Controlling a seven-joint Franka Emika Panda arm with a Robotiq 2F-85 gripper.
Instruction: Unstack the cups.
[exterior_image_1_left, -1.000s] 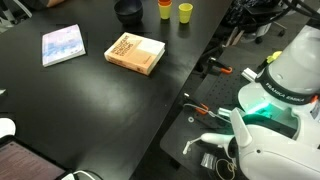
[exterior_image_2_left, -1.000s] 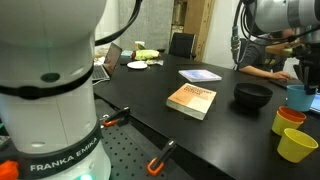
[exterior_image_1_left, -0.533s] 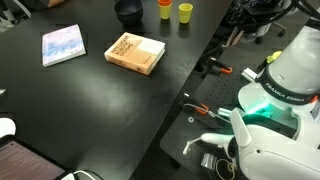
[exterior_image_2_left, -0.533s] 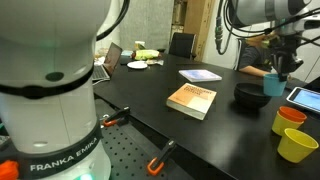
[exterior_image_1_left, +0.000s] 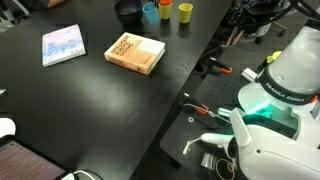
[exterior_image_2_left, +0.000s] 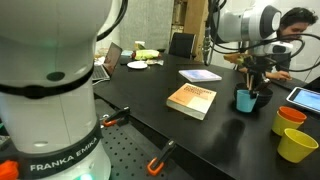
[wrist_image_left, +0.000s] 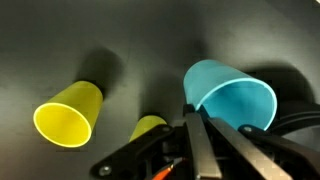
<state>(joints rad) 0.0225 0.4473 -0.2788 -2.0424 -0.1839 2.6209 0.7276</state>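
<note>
The light blue cup (exterior_image_2_left: 246, 101) is held near the dark bowl above the black table, and it shows in the other exterior view too (exterior_image_1_left: 150, 11). My gripper (exterior_image_2_left: 251, 86) comes down from above and is shut on its rim. In the wrist view the fingers (wrist_image_left: 197, 118) pinch the near wall of the light blue cup (wrist_image_left: 232, 100). The orange cup (exterior_image_2_left: 291, 117) and the yellow cup (exterior_image_2_left: 298, 146) stand apart, off to one side; both also show in an exterior view, orange (exterior_image_1_left: 165, 9) and yellow (exterior_image_1_left: 185, 12). The yellow cup (wrist_image_left: 68, 114) is in the wrist view as well.
A dark round bowl (exterior_image_1_left: 127, 11) sits right next to the blue cup. An orange-brown book (exterior_image_1_left: 135, 53) and a blue booklet (exterior_image_1_left: 63, 44) lie further along the table. The robot base (exterior_image_1_left: 275, 110) and red-handled tools stand beside the table edge.
My gripper has carried the light blue cup away from the orange and yellow cups, and still holds it above the table near the dark bowl.
</note>
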